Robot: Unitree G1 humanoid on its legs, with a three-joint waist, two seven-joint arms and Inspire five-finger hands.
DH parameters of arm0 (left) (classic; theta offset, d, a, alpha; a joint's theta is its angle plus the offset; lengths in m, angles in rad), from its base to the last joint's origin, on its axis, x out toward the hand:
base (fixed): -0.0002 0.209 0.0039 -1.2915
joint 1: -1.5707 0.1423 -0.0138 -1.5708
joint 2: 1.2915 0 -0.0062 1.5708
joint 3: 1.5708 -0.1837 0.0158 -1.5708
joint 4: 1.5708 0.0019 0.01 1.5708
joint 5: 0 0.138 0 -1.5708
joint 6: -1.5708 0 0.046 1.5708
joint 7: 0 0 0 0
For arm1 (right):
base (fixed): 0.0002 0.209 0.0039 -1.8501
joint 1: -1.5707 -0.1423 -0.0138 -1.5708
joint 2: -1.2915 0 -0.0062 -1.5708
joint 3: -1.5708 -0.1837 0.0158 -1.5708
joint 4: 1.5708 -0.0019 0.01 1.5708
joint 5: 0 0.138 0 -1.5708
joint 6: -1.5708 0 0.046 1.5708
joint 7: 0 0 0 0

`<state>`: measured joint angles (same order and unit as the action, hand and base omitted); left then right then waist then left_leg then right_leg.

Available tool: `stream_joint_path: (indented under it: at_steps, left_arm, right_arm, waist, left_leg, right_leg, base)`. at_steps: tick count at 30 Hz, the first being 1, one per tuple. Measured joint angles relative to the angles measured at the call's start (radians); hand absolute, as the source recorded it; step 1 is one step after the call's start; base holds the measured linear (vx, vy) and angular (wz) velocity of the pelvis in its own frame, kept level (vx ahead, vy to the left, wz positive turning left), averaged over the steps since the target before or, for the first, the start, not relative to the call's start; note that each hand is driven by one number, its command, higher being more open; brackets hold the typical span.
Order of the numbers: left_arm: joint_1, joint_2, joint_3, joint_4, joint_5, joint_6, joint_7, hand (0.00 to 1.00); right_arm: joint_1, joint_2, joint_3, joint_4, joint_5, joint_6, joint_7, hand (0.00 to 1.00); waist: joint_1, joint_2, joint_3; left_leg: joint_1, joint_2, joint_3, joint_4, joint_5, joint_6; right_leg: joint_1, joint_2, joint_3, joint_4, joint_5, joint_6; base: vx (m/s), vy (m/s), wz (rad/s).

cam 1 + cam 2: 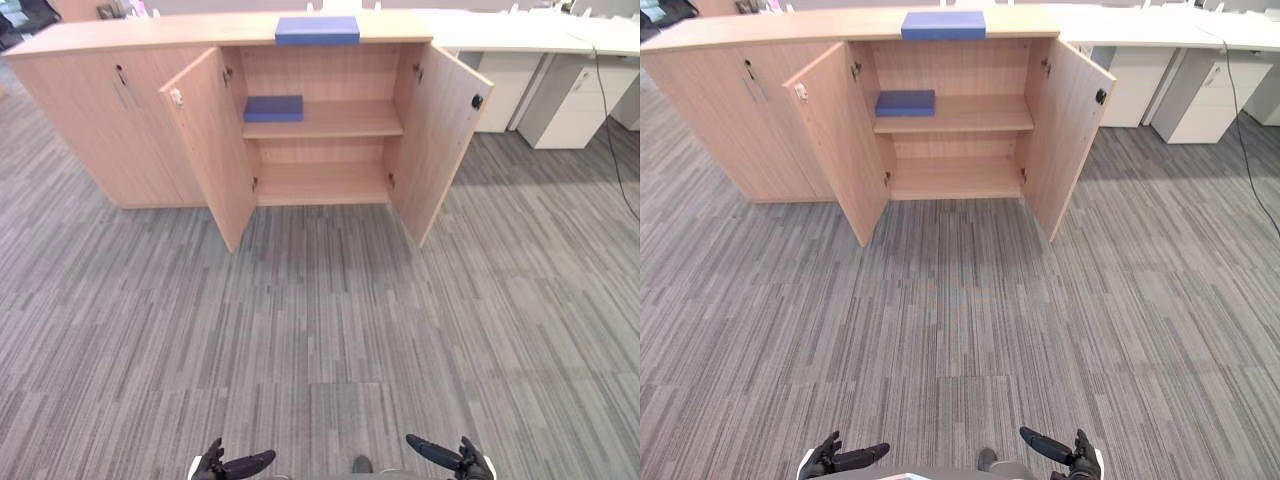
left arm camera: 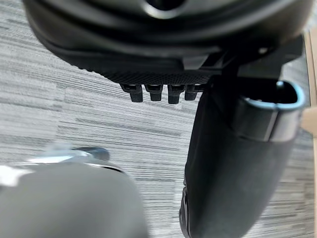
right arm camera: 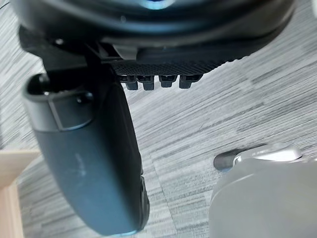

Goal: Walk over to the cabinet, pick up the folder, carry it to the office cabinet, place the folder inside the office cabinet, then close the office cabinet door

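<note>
A blue folder (image 1: 317, 30) lies flat on top of the low wooden office cabinet (image 1: 340, 120), straight ahead across the carpet. Both cabinet doors, left (image 1: 212, 145) and right (image 1: 440, 135), stand wide open. On the upper shelf inside, at its left end, lies a second, darker blue folder (image 1: 273, 108); the bottom shelf is bare. My left hand (image 1: 225, 465) and right hand (image 1: 450, 457) hang low at the near edge, far from the cabinet. Each is open and holds nothing, as the left wrist view (image 2: 163, 49) and right wrist view (image 3: 158, 44) show over carpet.
A closed section of the cabinet (image 1: 90, 120) continues to the left. White desks with drawer units (image 1: 570, 95) stand at the back right, with a cable (image 1: 605, 110) hanging beside them. Grey striped carpet (image 1: 320, 330) stretches between me and the cabinet.
</note>
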<state>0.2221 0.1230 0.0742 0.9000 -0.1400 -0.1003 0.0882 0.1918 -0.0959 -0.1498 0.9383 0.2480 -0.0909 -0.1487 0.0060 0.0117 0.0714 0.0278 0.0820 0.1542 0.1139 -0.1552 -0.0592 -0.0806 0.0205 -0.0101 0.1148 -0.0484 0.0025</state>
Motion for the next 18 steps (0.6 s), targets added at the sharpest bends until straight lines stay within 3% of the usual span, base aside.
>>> stream_joint_path:
  at_steps: [4, 10, 15, 16, 18]
  left_arm:
    - [-0.013, -0.005, 0.014, -0.154, 0.002, -0.020, -0.003, 1.00]
    - [-0.037, -0.004, 0.016, -0.219, 0.004, -0.053, -0.006, 1.00]
    - [-0.026, -0.020, 0.016, -0.254, 0.003, -0.050, -0.001, 1.00]
    - [-0.018, -0.024, 0.016, -0.269, 0.003, -0.049, -0.001, 1.00]
    - [-0.012, -0.035, 0.009, -0.321, 0.003, -0.049, -0.001, 1.00]
  right_arm:
    - [-0.009, 0.001, -0.004, -0.132, -0.056, -0.002, 0.011, 1.00]
    - [-0.043, -0.001, -0.012, -0.182, -0.104, -0.019, 0.033, 1.00]
    - [-0.080, -0.002, -0.002, -0.182, -0.155, -0.018, 0.033, 1.00]
    - [-0.085, -0.003, 0.002, -0.182, -0.158, -0.018, 0.033, 1.00]
    - [-0.107, -0.006, 0.002, -0.182, -0.162, -0.018, 0.031, 1.00]
  waist:
    - [-0.009, -0.007, 0.021]
    - [-0.022, -0.005, 0.032]
    - [-0.019, 0.007, 0.078]
    - [-0.019, 0.009, 0.079]
    - [-0.018, 0.015, 0.102]
  left_leg:
    - [0.045, -0.008, 0.045, -0.038, -0.002, -0.005]
    - [0.063, -0.037, 0.059, -0.041, -0.003, -0.005]
    - [0.032, -0.048, 0.086, 0.057, -0.058, 0.024]
    - [0.023, -0.047, 0.088, 0.069, -0.064, 0.031]
    - [0.016, -0.058, 0.090, 0.089, -0.090, 0.040]
  right_leg:
    - [0.036, -0.003, 0.019, -0.055, 0.016, 0.018]
    - [0.071, -0.033, 0.028, -0.106, 0.032, 0.043]
    - [0.068, -0.049, 0.041, -0.097, 0.033, 0.051]
    - [0.058, -0.050, 0.042, -0.082, 0.027, 0.059]
    - [-0.047, -0.062, 0.036, 0.133, -0.065, 0.087]
  base:
    - [0.13, 0.064, -0.20]
    - [0.11, 0.089, -0.09]
    - [0.10, 0.086, -0.16]
    - [0.08, 0.067, -0.17]
    - [0.06, 0.076, -0.05]
